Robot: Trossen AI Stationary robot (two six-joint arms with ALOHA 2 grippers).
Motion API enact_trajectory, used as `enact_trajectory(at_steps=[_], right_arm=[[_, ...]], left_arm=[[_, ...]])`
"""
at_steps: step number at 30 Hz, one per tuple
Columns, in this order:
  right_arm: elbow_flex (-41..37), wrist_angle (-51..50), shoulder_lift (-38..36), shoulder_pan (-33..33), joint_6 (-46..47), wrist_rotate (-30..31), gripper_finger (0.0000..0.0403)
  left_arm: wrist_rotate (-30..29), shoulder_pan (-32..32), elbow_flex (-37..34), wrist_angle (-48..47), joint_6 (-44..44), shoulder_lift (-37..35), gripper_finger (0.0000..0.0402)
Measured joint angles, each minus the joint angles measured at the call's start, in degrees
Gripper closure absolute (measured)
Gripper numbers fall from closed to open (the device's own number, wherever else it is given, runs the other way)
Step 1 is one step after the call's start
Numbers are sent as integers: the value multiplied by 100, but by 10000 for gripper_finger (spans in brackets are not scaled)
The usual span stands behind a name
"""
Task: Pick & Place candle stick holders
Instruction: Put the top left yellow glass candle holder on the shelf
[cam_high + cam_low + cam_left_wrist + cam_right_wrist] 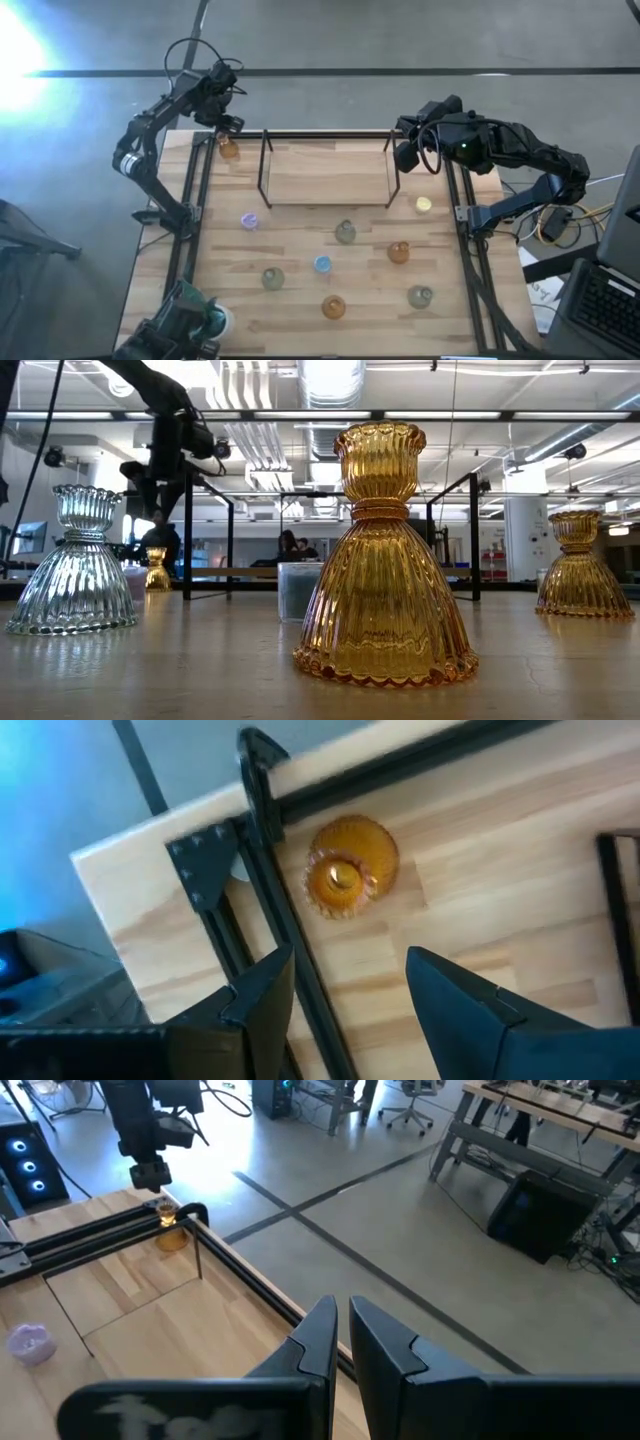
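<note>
Standing at the surface's (300, 300) far left corner, an amber ribbed holder (229, 150) sits just inside the black frame (203, 180); the left wrist view shows its round top. Left hand (345, 990) hovers above it, released. Right hand (343, 1330) waits clenched past the far right edge.

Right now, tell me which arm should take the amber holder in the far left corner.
Left. The left gripper hangs open just above that amber holder; the right gripper sits across the table.
</note>
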Motion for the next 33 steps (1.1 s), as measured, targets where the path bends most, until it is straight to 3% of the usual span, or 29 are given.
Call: enact_trajectory(at_steps=[10,19,22,29,33], right_arm=[[0,4,0,-18,-251,4,376],[-4,-52,-191,-493,-1049,-399,376],[-4,-39,-356,-849,-1337,-933,376],[-2,-58,-631,-1798,-2489,-2836,376],[-2,-183,-643,-2252,-3078,-3263,376]], left_arm=[[313,-372,432,-202,-1181,-200,204],[-42,-1606,486,-46,-3371,-310,204],[-330,-2084,486,79,-4363,-310,204],[-1269,-3114,475,63,-6342,-308,204],[-1730,-3510,475,51,-7048,-308,204]])
